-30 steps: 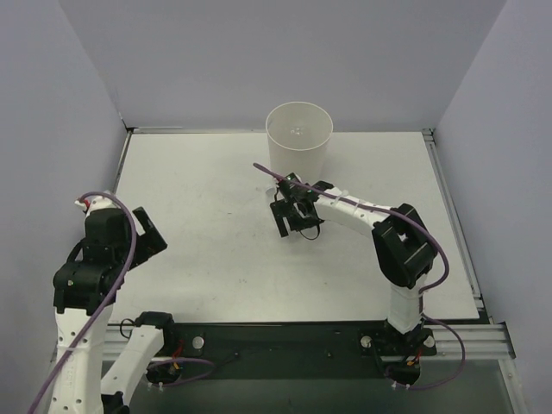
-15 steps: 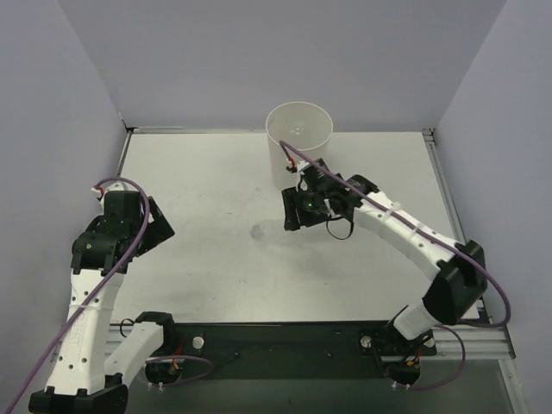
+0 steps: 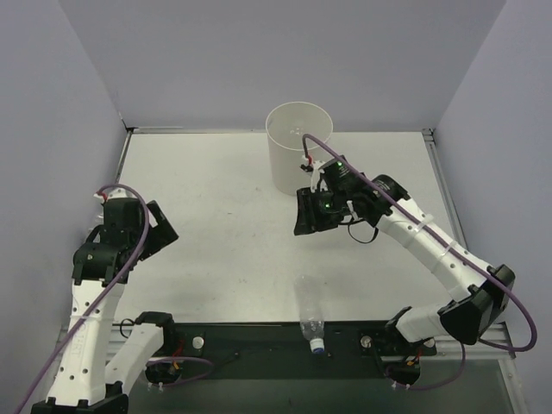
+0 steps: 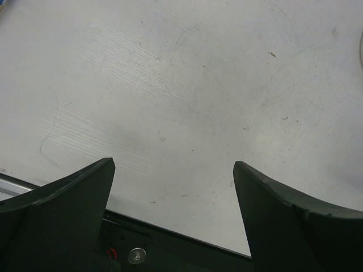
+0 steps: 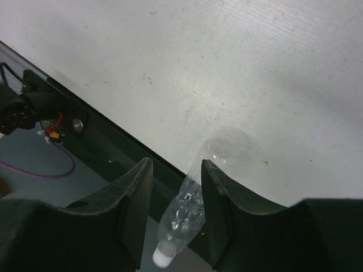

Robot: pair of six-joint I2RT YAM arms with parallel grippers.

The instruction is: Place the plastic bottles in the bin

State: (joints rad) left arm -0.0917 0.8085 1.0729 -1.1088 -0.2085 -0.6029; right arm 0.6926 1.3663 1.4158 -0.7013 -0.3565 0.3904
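One clear unlabelled plastic bottle (image 3: 308,312) lies on its side at the table's near edge. Its cap end overhangs the dark base rail. In the right wrist view this bottle (image 5: 184,209) shows through the gap between my fingers but lies far below them, untouched. My right gripper (image 3: 304,220) (image 5: 177,164) hovers over the table just in front of the bin (image 3: 298,147), jaws drawn in to a narrow gap with nothing in them. The off-white bin stands upright at the back. My left gripper (image 3: 159,226) (image 4: 173,164) is open and empty above the left side of the table.
Grey walls close the table on three sides. The black rail (image 3: 285,341) with the arm bases runs along the near edge. A purple cable (image 3: 405,211) trails along the right arm. Metal rails (image 3: 453,216) border the table's right and back sides.
My right gripper closed up and rose high toward the bin while its arm stretched out to the right. A clear bottle now lies at the near edge. The left arm shifted a little.
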